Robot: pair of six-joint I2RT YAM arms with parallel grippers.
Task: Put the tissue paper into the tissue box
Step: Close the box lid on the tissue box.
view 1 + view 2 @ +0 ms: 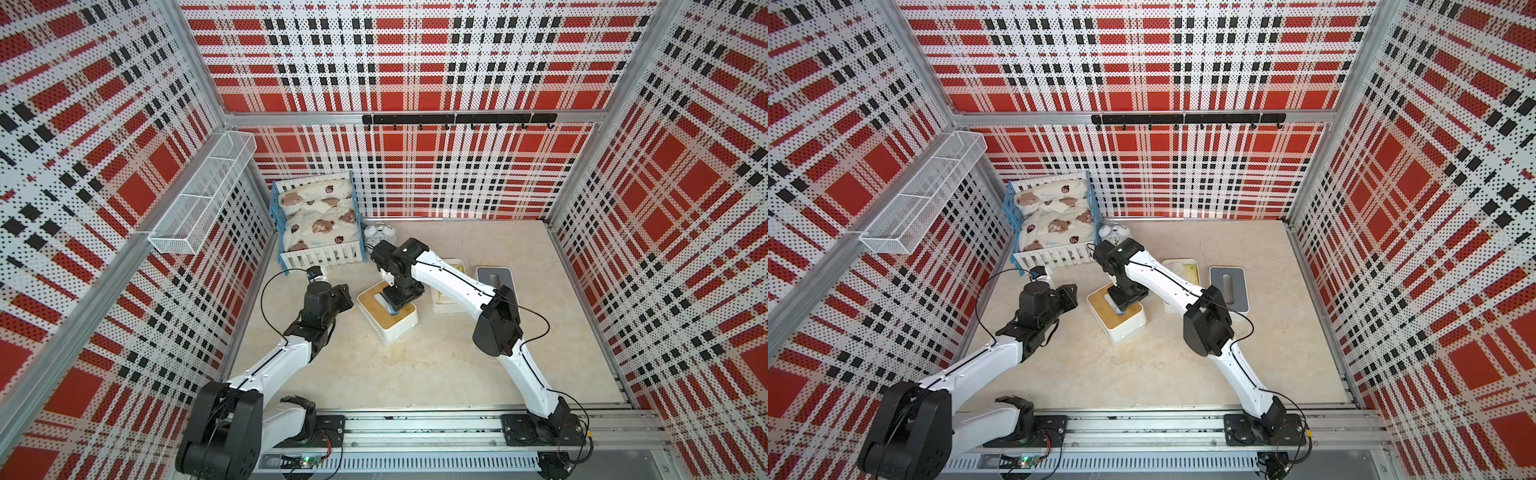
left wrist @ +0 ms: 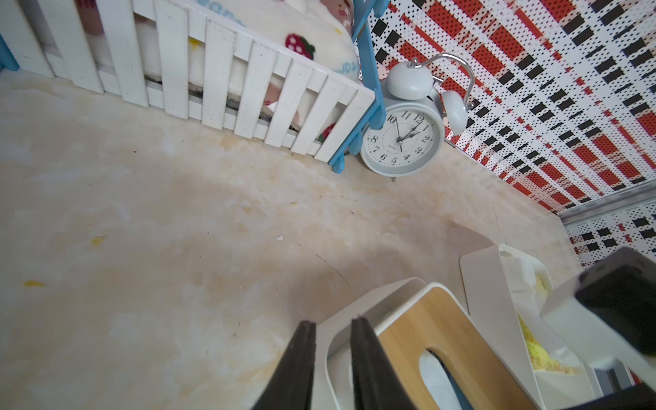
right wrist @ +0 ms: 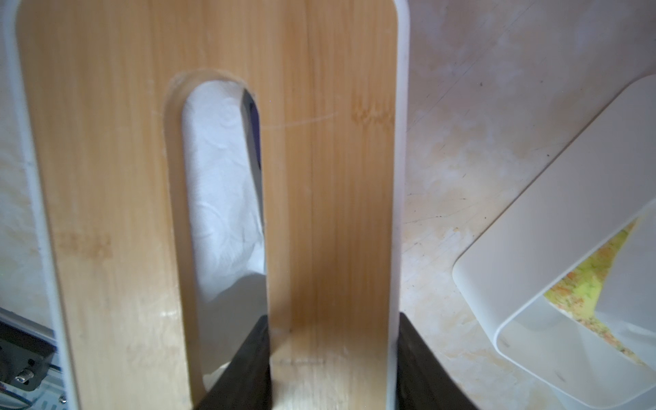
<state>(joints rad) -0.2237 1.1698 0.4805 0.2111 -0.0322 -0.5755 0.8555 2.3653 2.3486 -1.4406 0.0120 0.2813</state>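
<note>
My right gripper (image 3: 333, 321), nearest the lens, is clamped on the bamboo lid (image 3: 106, 159): one finger in the slot, one outside the rim. The tissue paper (image 3: 220, 184) lies inside the tissue box (image 1: 395, 328), white through the slot. My left gripper (image 2: 332, 324): fingers narrowly apart at the box corner; whether they pinch it I cannot tell. Step, I judge: seating the lid. Next: press flush, release, withdraw without snagging tissue.

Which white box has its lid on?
The white box with the slotted bamboo lid; the other white box stands open, a grey lid beside it.
</note>
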